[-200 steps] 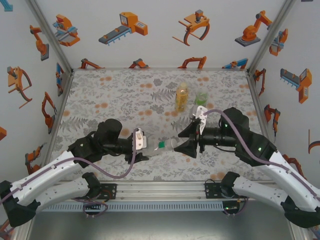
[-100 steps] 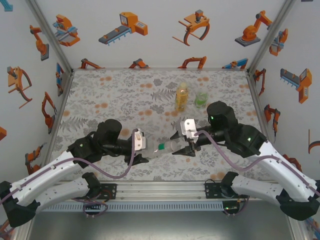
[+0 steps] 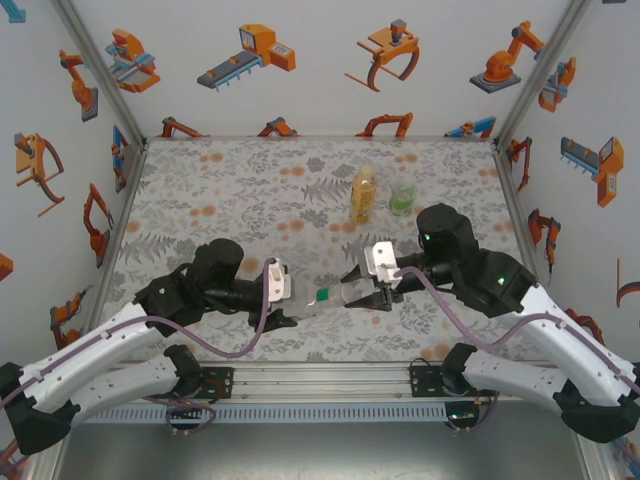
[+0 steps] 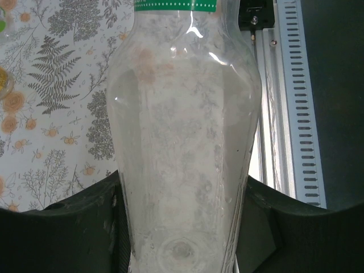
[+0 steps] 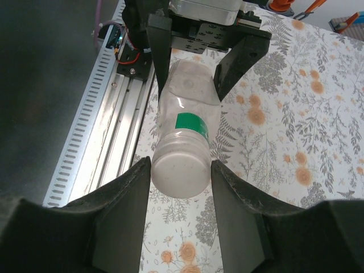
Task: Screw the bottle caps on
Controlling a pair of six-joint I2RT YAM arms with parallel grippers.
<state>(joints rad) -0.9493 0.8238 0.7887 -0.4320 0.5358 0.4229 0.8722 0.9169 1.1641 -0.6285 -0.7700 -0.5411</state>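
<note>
1. Two grippers meet over the near middle of the flowered table [image 3: 230,190], one at each end of a clear bottle [image 3: 335,294] that is held tilted between them.
2. The left gripper [image 3: 293,304] is clamped on the bottle's base end. In the left wrist view its dark fingers [image 4: 85,227] press against both sides of the clear wall, and the moulded ring of the base faces the camera.
3. A green band [image 5: 190,122] wraps the bottle partway along, nearer the right gripper's end.
4. The right gripper [image 5: 181,170] stands narrow, with one finger on each side of the bottle's pale round end. The fingers look to be touching it, but I cannot tell whether they grip it or merely flank it.
5. An amber bottle [image 3: 364,195] and a shorter green-tinted bottle [image 3: 403,194] stand upright just beside each other toward the far side of the table. Both are well apart from the grippers.
6. A slotted metal rail [image 5: 102,142] runs along the table's near edge, and the held bottle lies just beside it in the right wrist view.
</note>
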